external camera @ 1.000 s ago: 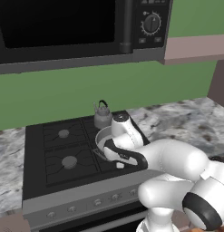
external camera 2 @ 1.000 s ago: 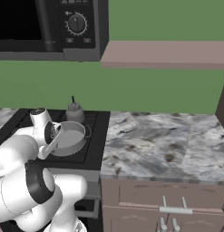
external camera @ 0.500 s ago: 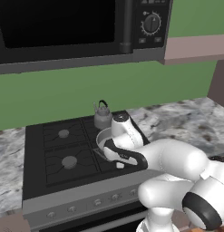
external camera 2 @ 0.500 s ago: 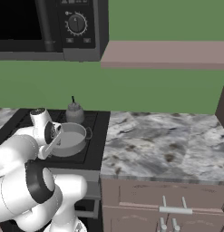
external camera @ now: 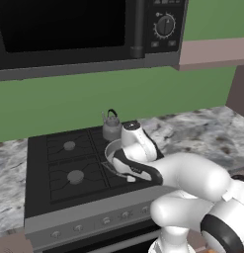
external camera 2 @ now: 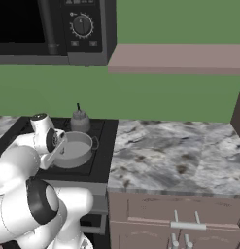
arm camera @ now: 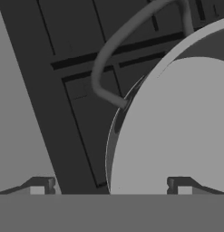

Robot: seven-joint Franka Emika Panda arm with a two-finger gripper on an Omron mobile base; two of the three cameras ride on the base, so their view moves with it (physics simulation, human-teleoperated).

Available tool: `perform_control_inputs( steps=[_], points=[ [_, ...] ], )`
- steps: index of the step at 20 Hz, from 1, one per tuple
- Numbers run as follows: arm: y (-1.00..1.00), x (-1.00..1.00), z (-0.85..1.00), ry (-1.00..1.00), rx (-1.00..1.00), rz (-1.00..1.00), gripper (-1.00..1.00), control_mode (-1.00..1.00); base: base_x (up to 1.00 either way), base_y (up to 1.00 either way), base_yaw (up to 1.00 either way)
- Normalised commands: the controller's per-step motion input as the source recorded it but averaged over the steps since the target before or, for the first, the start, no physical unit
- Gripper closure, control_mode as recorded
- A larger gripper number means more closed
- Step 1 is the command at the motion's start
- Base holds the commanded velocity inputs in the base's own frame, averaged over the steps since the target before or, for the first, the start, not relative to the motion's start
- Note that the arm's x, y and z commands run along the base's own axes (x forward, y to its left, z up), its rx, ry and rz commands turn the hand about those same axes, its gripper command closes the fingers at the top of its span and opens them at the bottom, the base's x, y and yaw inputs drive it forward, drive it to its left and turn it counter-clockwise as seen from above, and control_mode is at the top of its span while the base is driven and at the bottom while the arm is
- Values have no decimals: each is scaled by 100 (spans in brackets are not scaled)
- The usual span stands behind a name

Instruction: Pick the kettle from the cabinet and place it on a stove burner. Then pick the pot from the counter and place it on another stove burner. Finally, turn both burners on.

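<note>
Left base view: small grey metal kettle with black arched handle (external camera: 111, 127) parked on the back right burner of the black four-burner cooktop (external camera: 69, 170), wide shallow grey metal pot (external camera: 115, 149) down on the front right burner, mostly hidden behind the white arm. Both placements look done, so just the grey front knobs (external camera: 106, 219) left to turn.

Right base view: same layout from the other side, pot (external camera 2: 75, 149) just in front of the kettle (external camera 2: 80, 121), grey-and-white marbled counter (external camera 2: 175, 155) off to the right, mauve-brown cabinet shelf (external camera 2: 180, 58) up top. Two-finger gripper (external camera 2: 58, 148) right at the pot's near rim.

Hand view: dark finger tips (arm camera: 38, 186) spread wide, straddling the pot rim (arm camera: 177, 131), gripping nothing. A second ago clamped shut on that rim, now let go; pot and kettle in the same spots.
</note>
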Motion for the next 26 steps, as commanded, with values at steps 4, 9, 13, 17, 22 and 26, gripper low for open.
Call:
perform_control_inputs(
  steps=[4, 9, 13, 17, 22, 26],
  points=[
    [0, -16, 25, 0, 0, 0, -100, -100, 0, 0, 0],
    [0, -20, 23, 0, 0, 0, -100, -100, 0, 0, 0],
    [0, -18, 26, 0, 0, 0, -100, -100, 0, 0, 0],
    [-2, -19, 28, 0, 0, 0, -100, -100, 0, 0, 0],
    [-8, -18, 26, 0, 0, 0, -100, -100, 0, 0, 0],
    [0, 0, 10, 0, 0, 0, -100, -100, 0, 0, 0]
  ],
)
